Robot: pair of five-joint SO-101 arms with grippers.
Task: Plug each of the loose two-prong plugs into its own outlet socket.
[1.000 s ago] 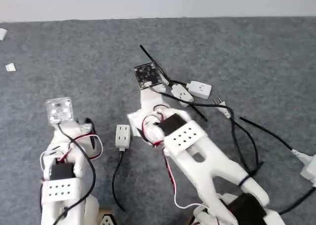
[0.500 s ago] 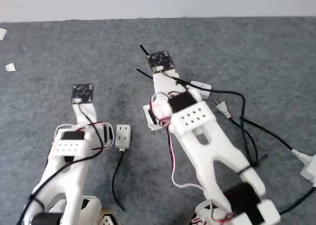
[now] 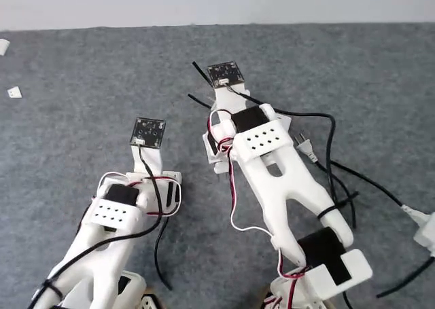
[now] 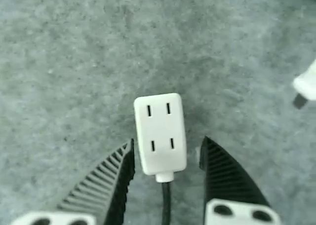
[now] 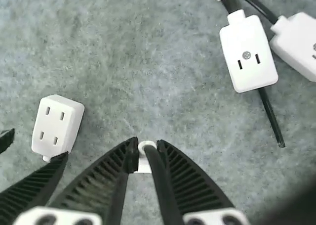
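Observation:
A white two-outlet socket lies on the grey carpet with its black cord trailing back. My left gripper stands open astride it, one finger on each side, not touching. In the high view the left gripper covers most of that socket. My right gripper is shut on a small white plug; from above it hangs just right of the left arm. The same socket lies beside it. A second socket and a white block lie farther off. A loose two-prong plug rests right of the right arm.
Black cables loop across the carpet right of the right arm. A white block sits at the right edge. Two small white scraps lie at the far left. The carpet ends at a pale wall behind.
The left arm swung right and forward until its gripper came over the socket. The right arm stretched farther away, carrying the white plug along.

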